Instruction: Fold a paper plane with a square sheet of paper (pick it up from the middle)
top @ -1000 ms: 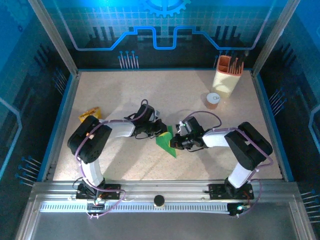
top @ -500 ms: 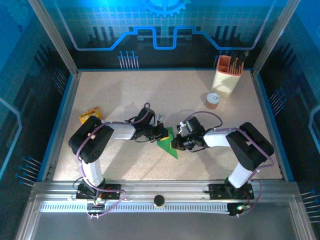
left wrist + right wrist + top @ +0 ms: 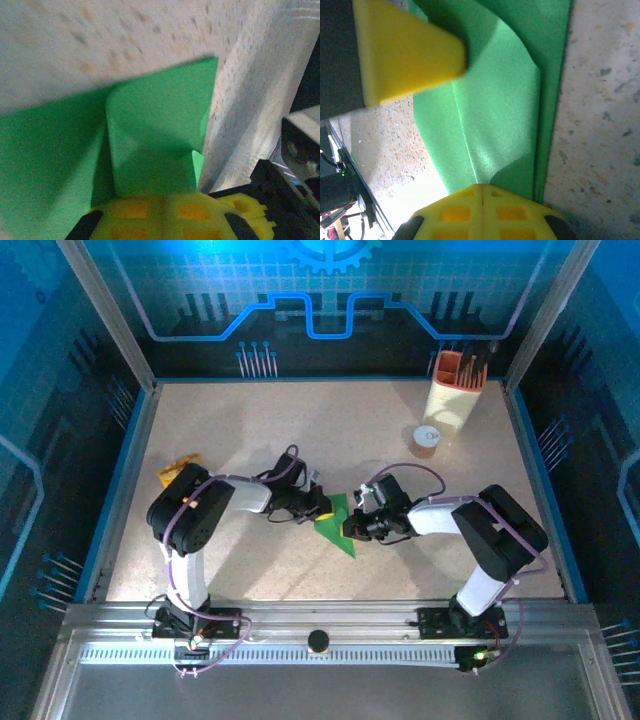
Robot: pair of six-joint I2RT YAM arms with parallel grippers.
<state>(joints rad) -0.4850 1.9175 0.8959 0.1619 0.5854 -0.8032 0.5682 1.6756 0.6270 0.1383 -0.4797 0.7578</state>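
Speckled table [image 3: 300, 430] bears the square sheet of paper [image 3: 335, 530]; left fingers [image 3: 135, 216] clamp its nine-o'clock edge, right fingers [image 3: 455, 210] its three-o'clock edge.

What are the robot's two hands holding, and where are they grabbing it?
Both pinch the folded green paper: the left gripper its left edge, the right gripper its right edge.

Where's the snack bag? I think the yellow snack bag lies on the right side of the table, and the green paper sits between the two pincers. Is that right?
Not quite. The yellow snack bag lies on the left side of the table, not the right, as the top external view shows. The green paper does sit between the left pincer and the right pincer.
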